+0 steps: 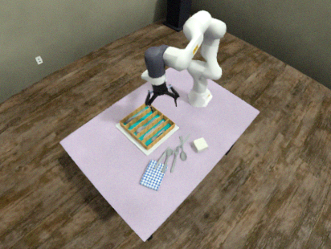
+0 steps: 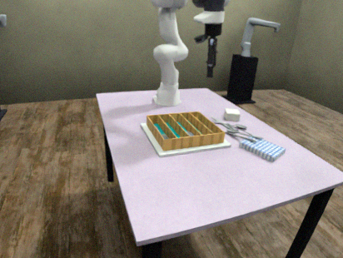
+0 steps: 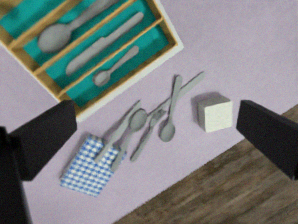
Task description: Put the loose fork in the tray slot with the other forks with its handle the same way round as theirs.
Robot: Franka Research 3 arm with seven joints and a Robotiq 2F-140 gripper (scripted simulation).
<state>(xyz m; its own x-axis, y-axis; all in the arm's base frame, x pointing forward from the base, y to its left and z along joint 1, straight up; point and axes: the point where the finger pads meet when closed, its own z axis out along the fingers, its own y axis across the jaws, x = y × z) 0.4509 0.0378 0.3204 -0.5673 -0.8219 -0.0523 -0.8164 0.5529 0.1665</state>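
Note:
The wooden tray point(image 1: 169, 131) point(image 2: 183, 143) point(image 3: 165, 31) with teal slots stands on a white board mid-table and holds cutlery. In the wrist view I see a large spoon point(image 3: 60, 35), a knife point(image 3: 105, 45) and a small spoon point(image 3: 116, 67) in three of its slots; the fork slot is out of that view. The loose fork point(image 3: 148, 131) lies in a pile of loose cutlery point(image 1: 175, 153) point(image 2: 233, 129) right of the tray. My gripper point(image 1: 162, 100) point(image 2: 210, 68) point(image 3: 156, 114) is open and empty. It hangs high above the table near the tray's far side.
A white cube point(image 1: 200, 144) point(image 2: 231, 114) point(image 3: 215, 113) sits beside the loose cutlery near the table edge. A blue checked napkin point(image 1: 153, 174) point(image 2: 263, 149) point(image 3: 87, 170) lies under some handles. Loose spoons point(image 3: 167, 131) and a knife cross around the fork. A dark stand point(image 2: 242, 79) stands beyond the table.

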